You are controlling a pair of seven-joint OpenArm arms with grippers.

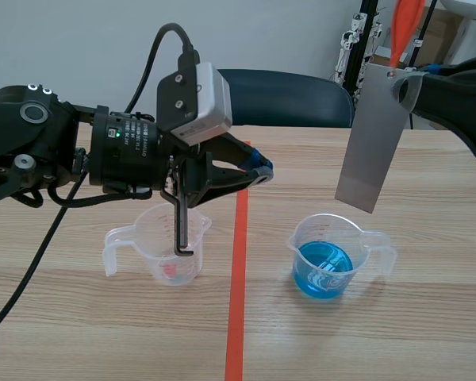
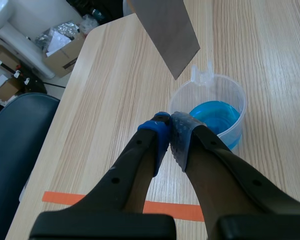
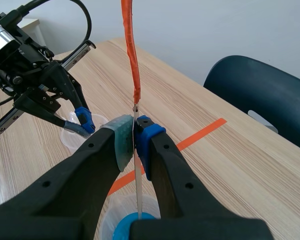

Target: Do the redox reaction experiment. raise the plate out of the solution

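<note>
We looked from between the arms across the table [image 1: 428, 341] toward the chair [image 1: 301, 95] at the frame's top, fairly near. The wrist cameras sat close behind the left gripper [image 2: 171, 127] and right gripper [image 3: 135, 132], facing forward and down. All three views shared the cup [image 1: 325, 258] of blue liquid and the grey plate [image 1: 373, 143].

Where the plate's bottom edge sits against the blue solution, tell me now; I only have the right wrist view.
Observer: In the scene view the plate, gripped by the right gripper, hangs with its lowest corner above the rim of the right beaker, clear of the blue solution.
Operator: Now check the other arm's fingers.
Observer: The left wrist view shows the left gripper shut on nothing, pads meeting.
Operator: Report what the other container holds.
Observer: The left beaker holds only a pinkish trace at its bottom.
</note>
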